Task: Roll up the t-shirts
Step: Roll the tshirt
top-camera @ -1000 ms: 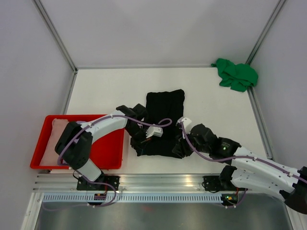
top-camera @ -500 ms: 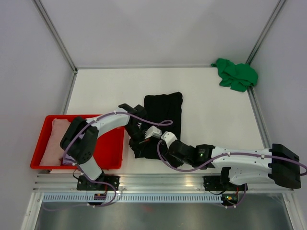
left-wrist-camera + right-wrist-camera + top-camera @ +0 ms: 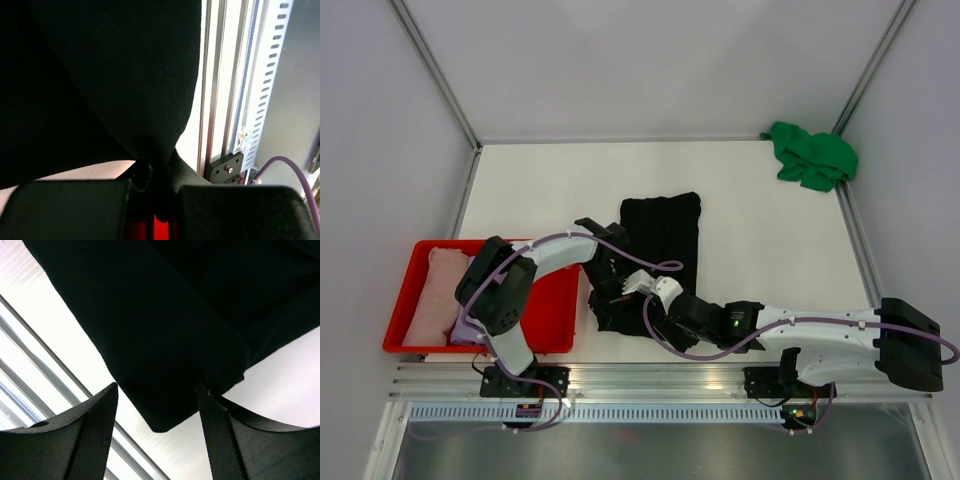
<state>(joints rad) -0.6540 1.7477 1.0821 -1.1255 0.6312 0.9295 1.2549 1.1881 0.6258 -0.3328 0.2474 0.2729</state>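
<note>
The black t-shirt (image 3: 662, 232) lies folded in a long strip in the middle of the table, its near end bunched up. My left gripper (image 3: 608, 298) is at the shirt's near left corner. In the left wrist view it (image 3: 160, 175) is shut on a fold of the black cloth (image 3: 115, 75). My right gripper (image 3: 648, 318) reaches in from the right at the shirt's near edge. In the right wrist view it (image 3: 157, 410) is open, with a corner of the black shirt (image 3: 165, 340) between its fingers (image 3: 90, 435). A bright green t-shirt (image 3: 811, 155) lies crumpled at the far right corner.
A red tray (image 3: 548, 308) stands at the near left beside the left gripper, holding a pale pink shirt (image 3: 433, 295) and a lilac one (image 3: 468, 329). The aluminium rail (image 3: 650, 378) runs along the near table edge, close under both grippers (image 3: 45, 350).
My right arm has come down at the shirt's near edge, close to the left gripper. The left gripper has shifted slightly nearer, still holding the cloth.
</note>
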